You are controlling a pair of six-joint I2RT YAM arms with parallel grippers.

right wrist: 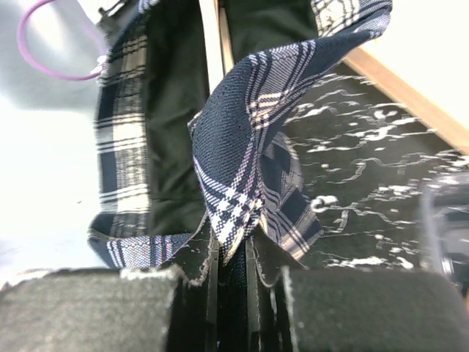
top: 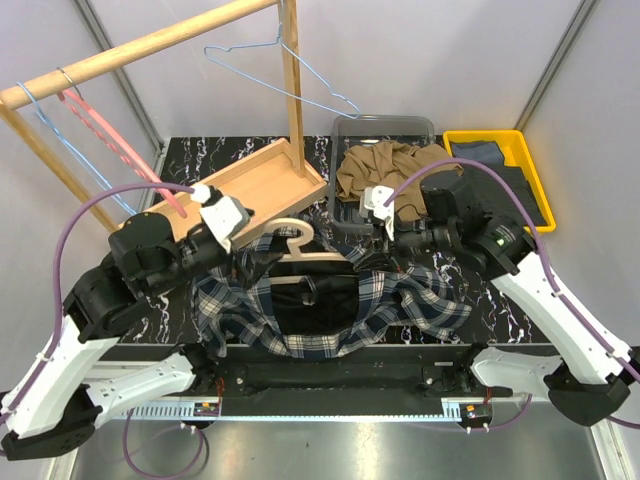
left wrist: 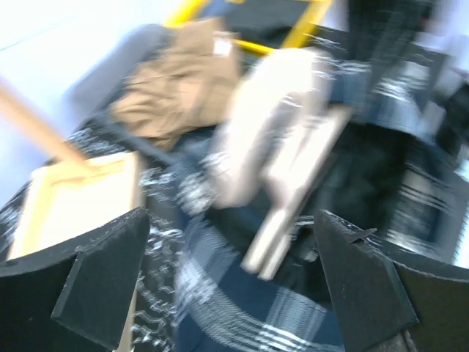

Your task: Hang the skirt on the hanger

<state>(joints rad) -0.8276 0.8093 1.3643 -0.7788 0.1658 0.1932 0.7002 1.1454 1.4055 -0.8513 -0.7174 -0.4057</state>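
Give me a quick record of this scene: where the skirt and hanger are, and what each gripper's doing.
skirt: plaid, in front of the grey bin, right gripper on it
hanger: wooden, at the plaid skirt between the grippers
left gripper: open, above the plaid skirt and wooden hanger
right gripper: shut on a fold of the plaid skirt
task state: skirt not yet on hanger

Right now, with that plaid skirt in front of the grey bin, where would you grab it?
Probably best: pinch a raised fold on top of the skirt. The right gripper already has hold of such a fold.
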